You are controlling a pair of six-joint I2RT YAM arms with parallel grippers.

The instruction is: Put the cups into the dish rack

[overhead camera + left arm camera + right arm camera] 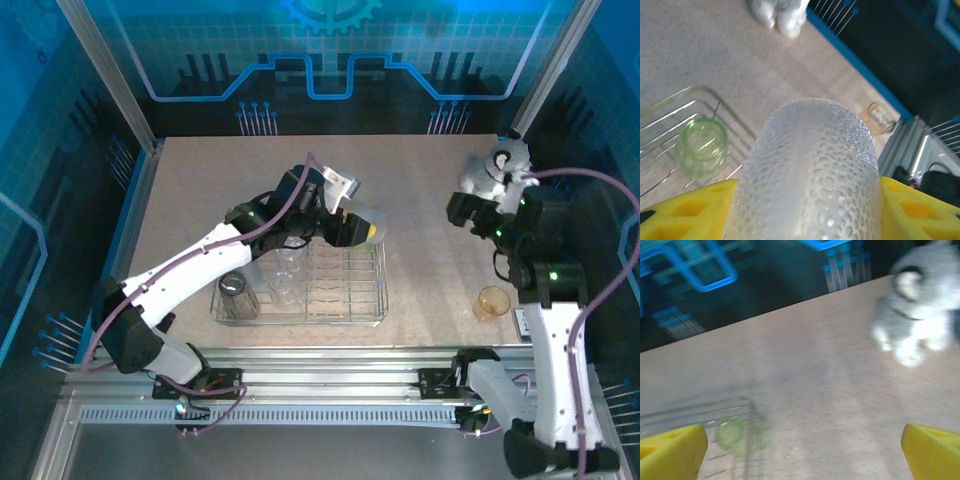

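Beige speckled tabletop (200, 190) fills the enclosure, with blue-lit panels behind it. At the lower right of the overhead view lies a small white card (522, 320); its print is too small to read.

A rectangular silver wire dish rack (340, 290) sits in the middle of that view. Its lower left corner holds a smoky grey translucent tumbler (238, 297). Right of it stands a lower clear tumbler (285, 290), with an upper clear tumbler (288, 258) just above. The left wrist view shows a pale green translucent tumbler (702, 147) on the rack's wires at the left of the frame.

The left gripper (802, 215) is clenched on a clear dimpled plastic tumbler (810, 165), its yellow fingers (685, 212) pressed to both sides. In the overhead view it sits over the rack's upper right end.

The right gripper (802, 450) is released — its yellow tips stand far apart at the bottom corners of its own view, with bare table between them. A white-grey plush toy animal (915, 325) sits at the upper right there. An amber translucent tumbler (492, 302) stands on the table, right of the rack and well apart from it.
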